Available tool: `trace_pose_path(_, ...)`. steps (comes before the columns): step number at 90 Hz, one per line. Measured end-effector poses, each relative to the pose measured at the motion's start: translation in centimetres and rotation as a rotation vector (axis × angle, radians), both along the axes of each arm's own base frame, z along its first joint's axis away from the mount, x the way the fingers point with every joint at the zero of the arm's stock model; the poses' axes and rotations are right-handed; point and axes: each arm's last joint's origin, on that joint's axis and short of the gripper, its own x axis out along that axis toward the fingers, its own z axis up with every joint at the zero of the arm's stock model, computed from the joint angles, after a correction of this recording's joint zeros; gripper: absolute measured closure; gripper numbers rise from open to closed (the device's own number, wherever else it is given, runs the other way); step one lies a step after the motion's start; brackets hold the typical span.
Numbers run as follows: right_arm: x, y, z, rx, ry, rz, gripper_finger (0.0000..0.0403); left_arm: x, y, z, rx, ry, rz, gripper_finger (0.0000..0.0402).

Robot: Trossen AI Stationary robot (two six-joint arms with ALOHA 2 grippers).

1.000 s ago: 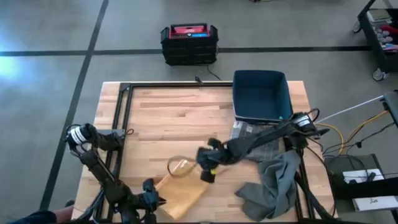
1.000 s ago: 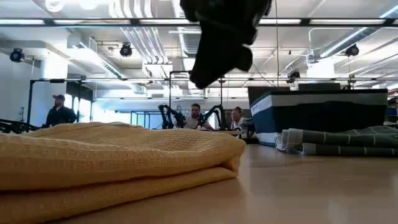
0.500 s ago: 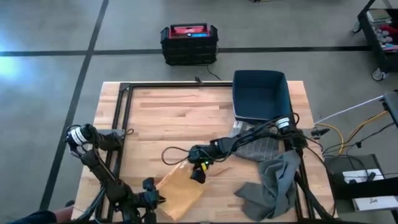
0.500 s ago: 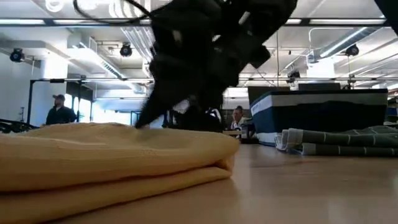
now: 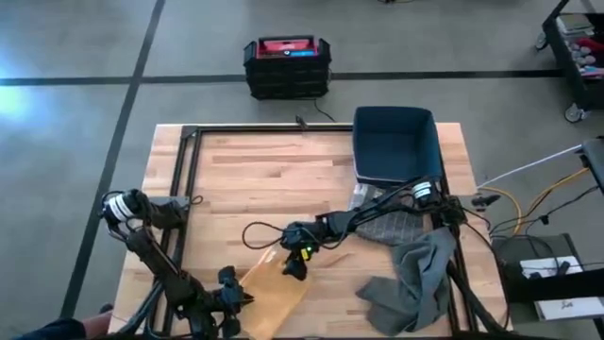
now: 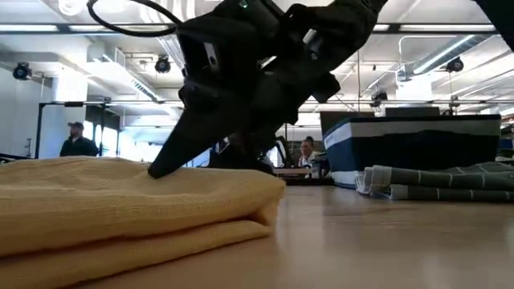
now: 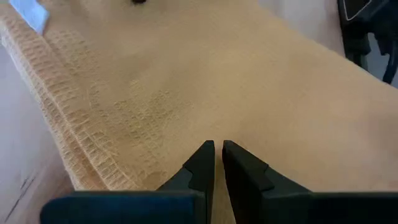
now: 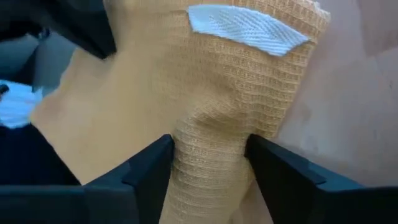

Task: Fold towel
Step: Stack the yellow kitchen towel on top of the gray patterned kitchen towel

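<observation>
Folded yellow waffle-weave towel (image 5: 272, 291) lies at near edge of butcher-block table (image 5: 255, 179), left of centre. R gripper (image 5: 294, 267) is down on towel's far corner w/ fingers (image 8: 149, 168) pinching a raised ridge of cloth, white loop tag (image 8: 247, 26) just beyond. L gripper (image 7: 217, 163) rests over towel's near end, fingers nearly together, holding nothing.

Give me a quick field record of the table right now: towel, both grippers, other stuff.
towel: yellow towel, folded, near front edge of table
right gripper: on the towel's far corner, fingers either side of a pinched ridge
left gripper: at the towel's left edge, fingers shut, holding nothing
bin: blue bin, far right
other cloth: grey cloths, right side
</observation>
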Motion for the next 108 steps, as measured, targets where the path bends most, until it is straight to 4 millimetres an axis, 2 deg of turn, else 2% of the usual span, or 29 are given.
trace_pose_path(11, -0.2, -0.2, 0.7, 0.010, 0.012, -0.008, 0.0198, 1.6, 0.9, 0.8, 0.018, 0.006, -0.008, 0.0381)
trace_pose_path(35, -0.4, 0.3, 0.4, -0.006, 0.037, 0.003, 0.0149, 5.6, 4.2, -0.9, 0.075, 0.084, 0.045, 0.0381)
trace_pose_path(50, -0.2, 1.1, 0.2, 0.002, -0.003, 0.017, 0.0133, 6.5, 4.5, -1.9, 0.079, 0.096, 0.045, 0.0381)
trace_pose_path(61, 0.2, 1.2, -0.2, 0.025, -0.036, -0.007, 0.0140, 6.7, 4.3, -2.4, 0.085, 0.084, 0.049, 0.0381)
trace_pose_path(69, 0.3, 1.1, -0.6, 0.016, -0.038, -0.043, 0.0162, 6.7, 4.3, -2.5, 0.086, 0.085, 0.050, 0.0381)
trace_pose_path(77, 0.3, 1.2, -0.9, -0.016, -0.040, -0.064, 0.0200, 6.7, 4.3, -2.5, 0.090, 0.085, 0.047, 0.0381)
trace_pose_path(85, 0.3, 1.4, -1.2, -0.021, -0.036, -0.060, 0.0257, 6.7, 4.3, -2.5, 0.101, 0.087, 0.036, 0.0381)
trace_pose_path(98, 0.2, 1.6, -0.8, -0.037, -0.049, -0.044, 0.0378, 6.6, 4.3, -2.1, 0.103, 0.091, 0.016, 0.0381)
trace_pose_path(108, -0.2, 1.8, 0.1, -0.071, -0.032, -0.050, 0.0389, 6.5, 4.2, -0.7, 0.098, 0.083, -0.014, 0.0381)
